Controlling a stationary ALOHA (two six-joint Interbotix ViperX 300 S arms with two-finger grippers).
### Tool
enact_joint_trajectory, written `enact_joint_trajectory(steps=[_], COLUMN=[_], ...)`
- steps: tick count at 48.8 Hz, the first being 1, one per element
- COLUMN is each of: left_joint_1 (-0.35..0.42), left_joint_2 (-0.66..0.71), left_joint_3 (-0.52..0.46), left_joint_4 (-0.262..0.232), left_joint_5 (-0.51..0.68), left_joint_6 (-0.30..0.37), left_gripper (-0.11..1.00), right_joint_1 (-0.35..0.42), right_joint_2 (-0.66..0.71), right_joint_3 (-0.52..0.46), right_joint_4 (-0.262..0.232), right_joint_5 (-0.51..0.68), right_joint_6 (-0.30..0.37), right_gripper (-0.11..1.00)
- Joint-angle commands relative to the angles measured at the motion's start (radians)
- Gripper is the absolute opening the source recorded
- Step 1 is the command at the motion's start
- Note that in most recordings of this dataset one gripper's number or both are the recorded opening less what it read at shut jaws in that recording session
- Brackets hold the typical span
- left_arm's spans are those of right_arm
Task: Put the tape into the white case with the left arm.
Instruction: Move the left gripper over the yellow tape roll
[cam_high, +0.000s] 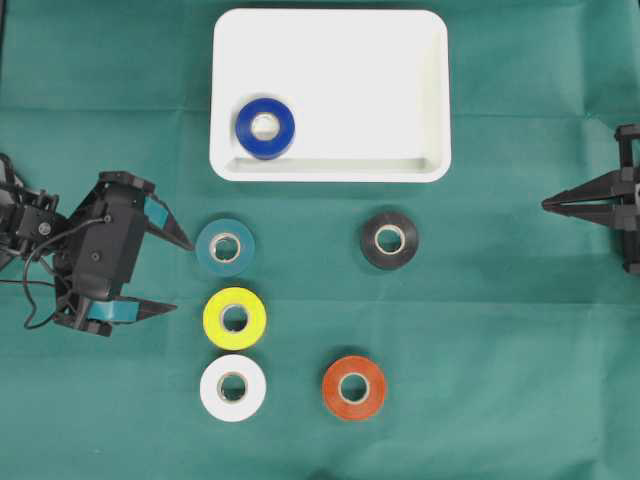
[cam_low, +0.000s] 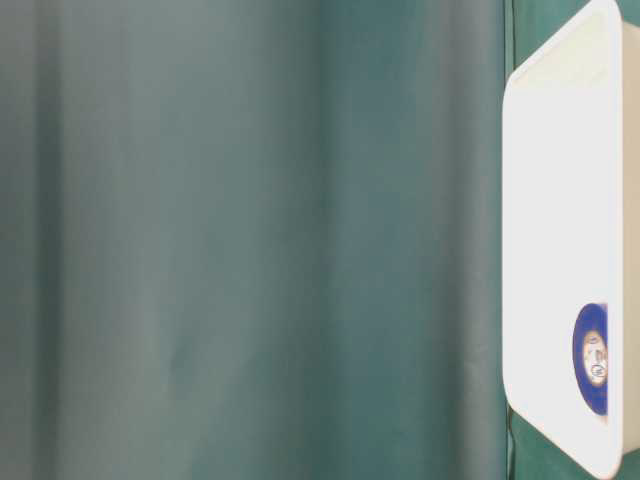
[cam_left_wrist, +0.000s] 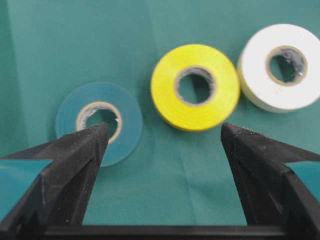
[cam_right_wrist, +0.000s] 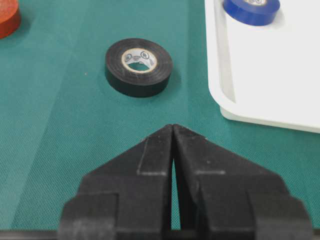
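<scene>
The white case (cam_high: 400, 90) lies at the back middle of the green cloth with a blue tape roll (cam_high: 265, 128) in its front left part. On the cloth lie a teal roll (cam_high: 225, 247), a yellow roll (cam_high: 234, 318), a white roll (cam_high: 233, 388), an orange roll (cam_high: 354, 387) and a black roll (cam_high: 389, 240). My left gripper (cam_high: 182, 277), with teal bands, is open and empty just left of the teal and yellow rolls. In the left wrist view the teal roll (cam_left_wrist: 117, 107) and yellow roll (cam_left_wrist: 195, 86) lie ahead of it (cam_left_wrist: 162, 132). My right gripper (cam_high: 548, 206) is shut and empty at the far right.
The case (cam_low: 560, 200) and the blue roll (cam_low: 592, 358) show at the right edge of the table-level view. The right wrist view shows my shut gripper (cam_right_wrist: 173, 127), the black roll (cam_right_wrist: 139, 66), the case corner (cam_right_wrist: 225, 95) and the blue roll (cam_right_wrist: 251, 10).
</scene>
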Motion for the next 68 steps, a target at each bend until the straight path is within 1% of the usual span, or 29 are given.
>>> enact_joint_trajectory(steps=[1,15,25,31,54,68], left_joint_1=[-0.006,-0.006,-0.008,-0.012,-0.025,-0.025], left_joint_2=[-0.009,-0.008,0.023,0.060,0.230,0.273], left_joint_3=[-0.006,-0.008,-0.021,-0.041,-0.176,-0.206], left_joint_4=[0.000,0.000,0.000,0.002,0.003,0.003], left_joint_5=[-0.003,-0.008,-0.015,-0.029,-0.038,-0.032], left_joint_6=[0.000,0.003,0.006,0.009,0.011,0.011], left_gripper=[0.93,0.93,0.93,0.93,0.93,0.93], right_joint_1=[-0.002,-0.002,-0.002,-0.002,-0.002,-0.002], right_joint_2=[0.008,0.008,0.008,0.008,0.008,0.006], right_joint_3=[-0.011,-0.011,-0.011,-0.011,-0.011,-0.011], right_joint_4=[0.000,-0.002,0.000,0.000,0.000,0.000], right_joint_5=[-0.009,-0.009,-0.009,-0.009,-0.009,-0.009], right_joint_6=[0.002,0.002,0.002,0.002,0.002,0.002], right_gripper=[-0.09,-0.09,-0.09,-0.09,-0.09,-0.09])
